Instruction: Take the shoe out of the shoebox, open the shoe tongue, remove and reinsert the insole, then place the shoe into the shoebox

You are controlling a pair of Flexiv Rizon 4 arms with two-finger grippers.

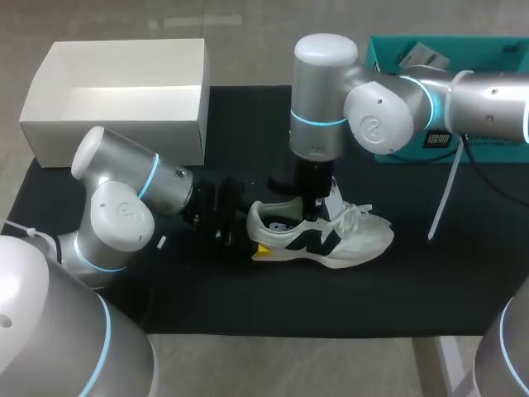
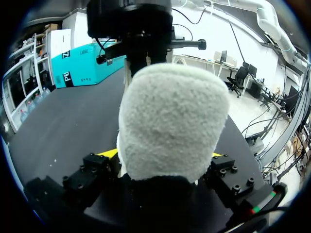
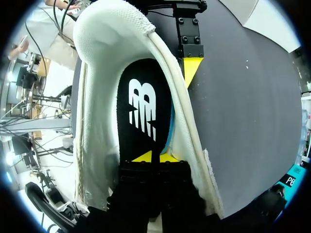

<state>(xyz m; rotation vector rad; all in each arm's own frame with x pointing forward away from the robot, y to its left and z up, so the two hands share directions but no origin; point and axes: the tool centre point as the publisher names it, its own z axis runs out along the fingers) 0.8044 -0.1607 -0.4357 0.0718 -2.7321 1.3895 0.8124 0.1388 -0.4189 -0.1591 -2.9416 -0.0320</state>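
The shoebox [image 1: 124, 124] stands at the far left, the left gripper [image 1: 250, 233] clamps the heel of the shoe [image 1: 351, 240] standing mid-table [image 1: 413, 281], and the right gripper [image 3: 154, 157], tips closed together, rests on the insole [image 3: 143, 107] inside.

Frame centre: white shoe [image 3: 97, 121], black insole [image 3: 143, 87] inside | right claw [image 3: 155, 157] tips together on insole | left claw finger [image 3: 190, 68] against shoe's outer side | dark desk [image 3: 243, 121] beside
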